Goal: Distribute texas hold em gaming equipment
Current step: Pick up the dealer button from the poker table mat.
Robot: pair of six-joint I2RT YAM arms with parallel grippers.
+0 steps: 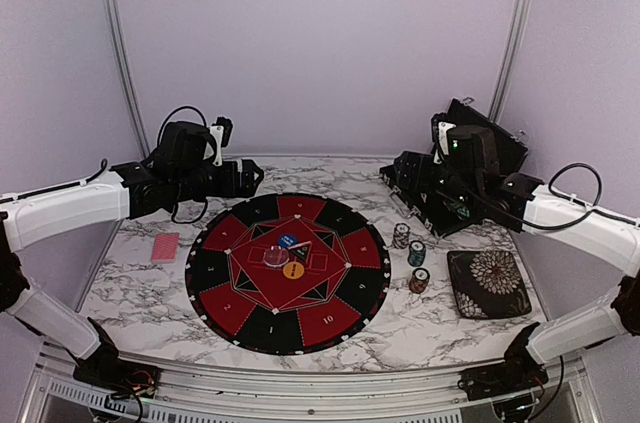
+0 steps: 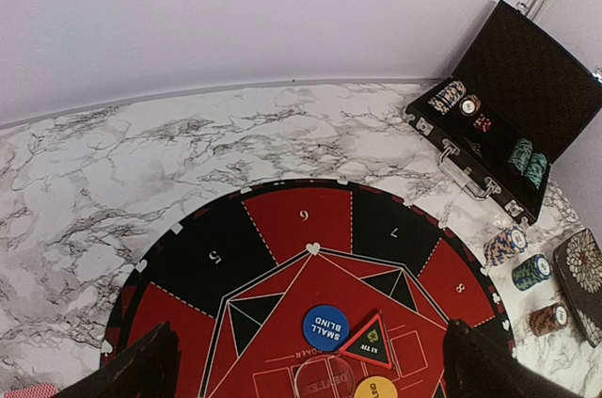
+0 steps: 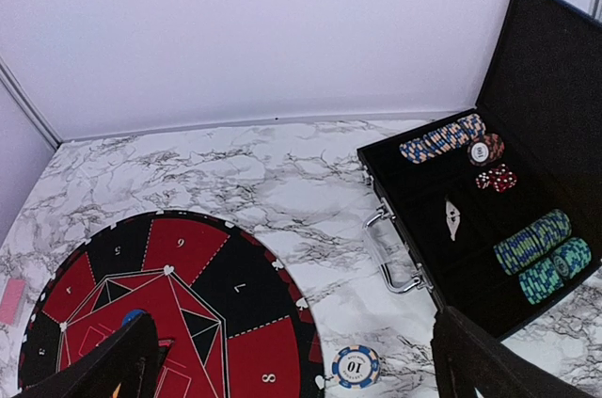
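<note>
Both jaws wide open, gripping nothing. Three striped poker chip stacks (image 1: 415, 255) sitting beside round red-and-black mat (image 1: 288, 273).

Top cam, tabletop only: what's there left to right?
Card deck → round mat with button discs at its centre → three chip stacks → flower tray. The open black case sits behind the chips and tray, so its slot in the order is unclear.
</note>
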